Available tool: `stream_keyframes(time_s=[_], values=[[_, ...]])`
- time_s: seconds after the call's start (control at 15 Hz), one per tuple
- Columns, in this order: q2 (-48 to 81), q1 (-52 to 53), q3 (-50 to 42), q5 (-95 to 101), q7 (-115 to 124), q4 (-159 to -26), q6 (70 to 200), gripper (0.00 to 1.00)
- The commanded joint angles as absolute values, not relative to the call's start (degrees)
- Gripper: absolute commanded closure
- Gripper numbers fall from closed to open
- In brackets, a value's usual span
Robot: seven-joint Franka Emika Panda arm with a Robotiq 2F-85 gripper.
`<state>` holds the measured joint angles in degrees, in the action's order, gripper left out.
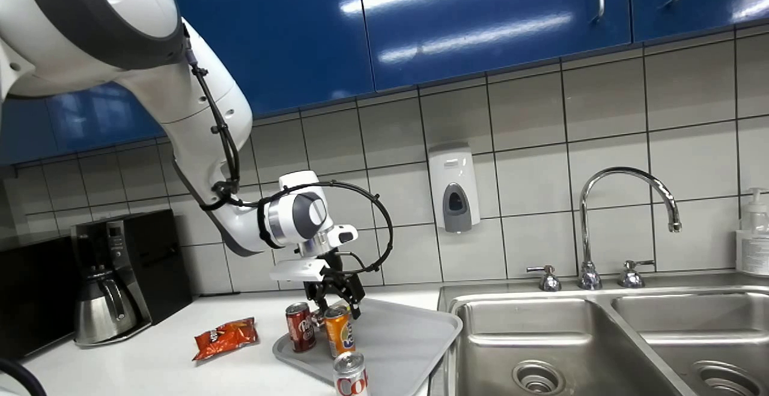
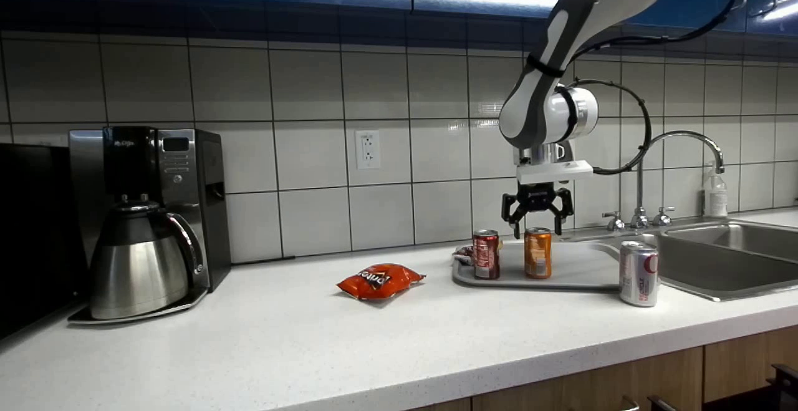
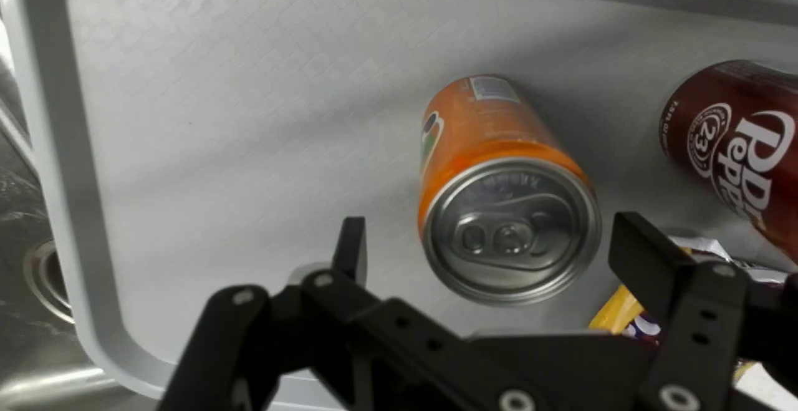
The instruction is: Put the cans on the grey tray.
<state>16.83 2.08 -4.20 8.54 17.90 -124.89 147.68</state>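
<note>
The grey tray (image 2: 586,262) lies flat on the counter and bears two upright cans. In both exterior views the dark red can (image 2: 486,255) stands near the tray's corner, and the orange can (image 2: 537,255) is a short way to its side. Just off the tray, on the counter, stands the silver-white can (image 2: 639,274); it is out of the wrist view. My gripper (image 3: 489,233) is open over the orange can. Its fingers (image 3: 353,246) stand on either side of the can's lid in the wrist view, with a gap at each side and nothing gripped.
A small yellow and purple packet (image 3: 618,310) lies on the tray beside the dark red can. An orange-red snack packet (image 2: 380,281) rests on the counter. The steel sink (image 1: 541,330) with its faucet (image 1: 586,228) adjoins the tray's edge. A coffee maker (image 2: 146,261) stands farther along.
</note>
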Motion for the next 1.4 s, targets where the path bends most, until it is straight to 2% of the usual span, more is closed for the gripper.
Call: stream_keyframes(time_s=[0.0, 0.8, 1.33], values=[[13.4, 1.8, -4.4, 7.9, 15.9, -126.7, 148.3, 0.00], [1.7, 0.3, -6.1, 10.7, 17.6, -136.9, 147.7, 0.00], [3.0, -0.7, -5.7, 10.2, 17.3, -136.6, 147.8, 0.00]])
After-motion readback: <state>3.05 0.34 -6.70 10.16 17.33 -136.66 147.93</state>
